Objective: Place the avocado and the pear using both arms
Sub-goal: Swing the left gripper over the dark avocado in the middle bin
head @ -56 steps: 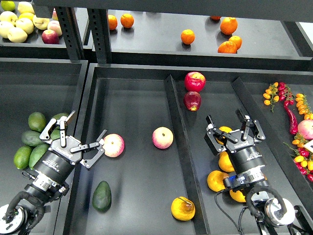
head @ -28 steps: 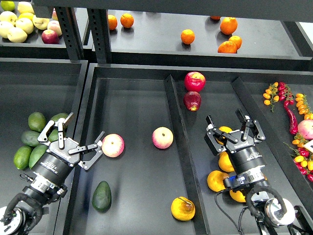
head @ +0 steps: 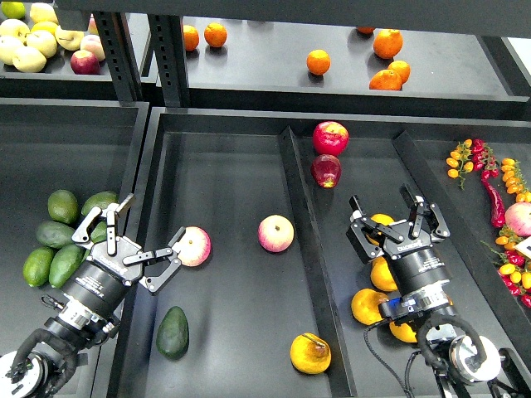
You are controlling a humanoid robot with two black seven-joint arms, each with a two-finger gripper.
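Note:
The dark green avocado (head: 172, 332) lies on the floor of the middle bin, near its left wall at the front. The orange-yellow pear (head: 310, 353) with a brown stem lies at the front right of the same bin. My left gripper (head: 143, 240) is open and empty, above and left of the avocado, over the bin's left wall. My right gripper (head: 397, 209) is open and empty over the right compartment, above a pile of orange-yellow fruit (head: 382, 274).
Two pink-and-yellow apples (head: 193, 245) (head: 275, 233) lie in the middle bin. Lighter green avocados (head: 52, 245) are piled at left. Red apples (head: 330, 138) sit beyond the divider (head: 303, 236). Oranges (head: 319, 61) lie on the back shelf. Peppers and small fruit (head: 489, 186) lie right.
My left gripper has dropped slightly and shifted right, toward the front of the bin's left wall. The right arm and all the fruit have not moved.

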